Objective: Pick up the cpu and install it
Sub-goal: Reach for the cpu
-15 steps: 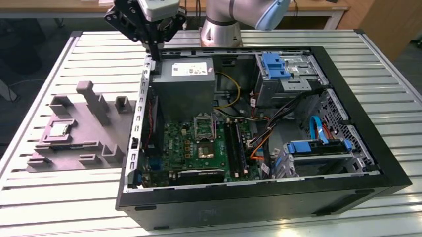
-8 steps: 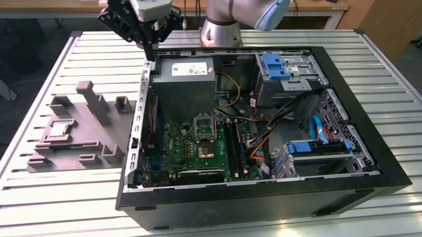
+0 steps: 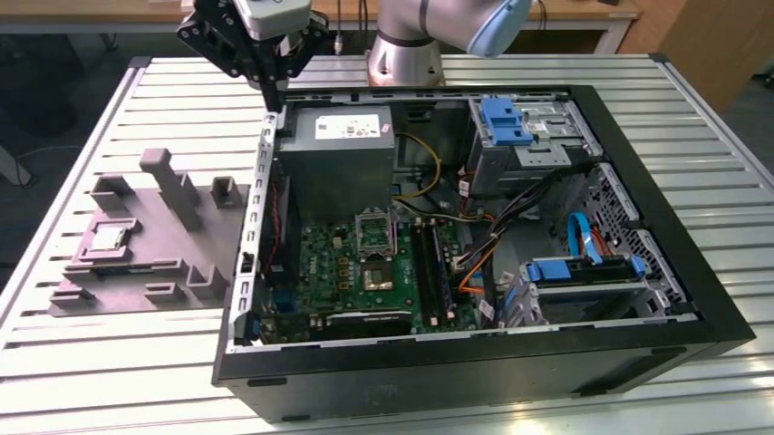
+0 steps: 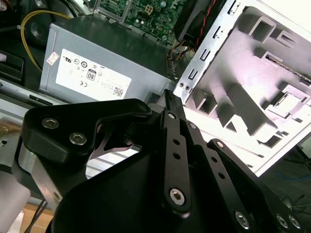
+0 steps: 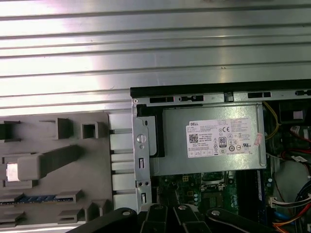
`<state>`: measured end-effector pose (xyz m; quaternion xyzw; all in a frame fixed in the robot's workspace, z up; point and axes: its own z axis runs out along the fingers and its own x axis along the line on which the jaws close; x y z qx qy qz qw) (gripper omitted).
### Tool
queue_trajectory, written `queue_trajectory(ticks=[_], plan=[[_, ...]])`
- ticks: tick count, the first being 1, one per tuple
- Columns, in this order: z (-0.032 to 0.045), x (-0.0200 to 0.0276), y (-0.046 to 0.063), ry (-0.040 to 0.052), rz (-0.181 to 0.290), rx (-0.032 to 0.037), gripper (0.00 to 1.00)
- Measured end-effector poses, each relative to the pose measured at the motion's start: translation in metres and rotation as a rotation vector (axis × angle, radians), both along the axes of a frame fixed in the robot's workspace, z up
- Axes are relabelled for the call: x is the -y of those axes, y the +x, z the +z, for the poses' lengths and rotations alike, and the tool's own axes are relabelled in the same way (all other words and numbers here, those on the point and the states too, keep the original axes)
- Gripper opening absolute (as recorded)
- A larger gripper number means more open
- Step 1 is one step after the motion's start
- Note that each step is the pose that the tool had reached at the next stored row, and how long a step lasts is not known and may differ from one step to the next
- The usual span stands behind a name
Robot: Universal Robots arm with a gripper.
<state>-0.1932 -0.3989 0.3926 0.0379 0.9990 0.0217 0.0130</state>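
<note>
Exterior view looks down from afar; 2 closer wrist views share the power supply (image 5: 209, 141).

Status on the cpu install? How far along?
Done: nothing that shows. The cpu lies in the grey tray, outside the PC case.
In hand: nothing. The end effector is shut and hangs above the case corner by the power supply, apart from the cpu.
Left: the pick-up and the install.

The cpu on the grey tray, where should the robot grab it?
Probably by two opposite edges, coming straight down from above. The cpu lies flat in a recess of the grey tray, with upright blocks nearby that would hinder a sideways approach.
</note>
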Motion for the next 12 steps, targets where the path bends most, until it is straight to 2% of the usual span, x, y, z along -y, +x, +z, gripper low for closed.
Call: queue_trajectory(ticks=[12], plan=[[-0.0002, 0.0, -0.0057, 0.0, 0.0, -0.0001, 0.11]])
